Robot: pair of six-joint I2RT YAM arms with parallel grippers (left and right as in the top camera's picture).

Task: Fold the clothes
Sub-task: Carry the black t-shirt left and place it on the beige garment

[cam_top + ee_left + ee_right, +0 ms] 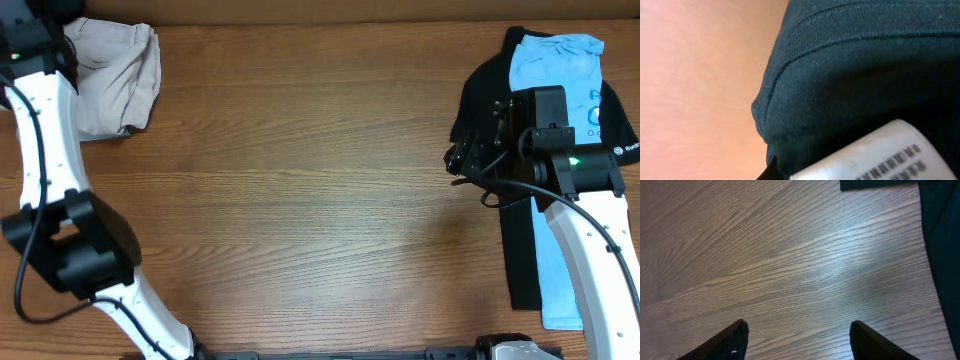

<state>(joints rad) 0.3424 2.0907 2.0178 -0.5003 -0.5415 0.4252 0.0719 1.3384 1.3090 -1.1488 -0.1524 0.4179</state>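
The left gripper (30, 30) was at the far left corner of the table (300, 180), with its arm (50, 150) running up the left edge from the near side. It was clenched on the black T-shirt (865, 75). In the left wrist view the dark cloth filled most of the frame, bunched close against the camera, with a ribbed collar seam curving across the top. The white tag (875, 155) stuck out at the lower right, its print too blurred to read. The fingers themselves were hidden behind the cloth. Just to the right of this gripper lay a beige garment (115, 80), crumpled at the far left of the table.

The right gripper (799, 341) was released and held nothing. Its two dark fingers (735, 342) stood wide apart over bare wood. From overhead it sat at the left edge of the pile of clothes on the right side of the table, pointing left towards the open middle. Dark cloth showed along the right edge and top corner of its wrist view, apart from the fingers.

In that pile, a light blue tee (555, 65) lay on top of a black shirt (520, 260). The blue cloth ran from the far edge down towards the near edge, partly covered by the right arm (590, 230). A small white logo (628, 150) showed on the black cloth at the far right. The middle of the table between the two arms was plain wood grain.
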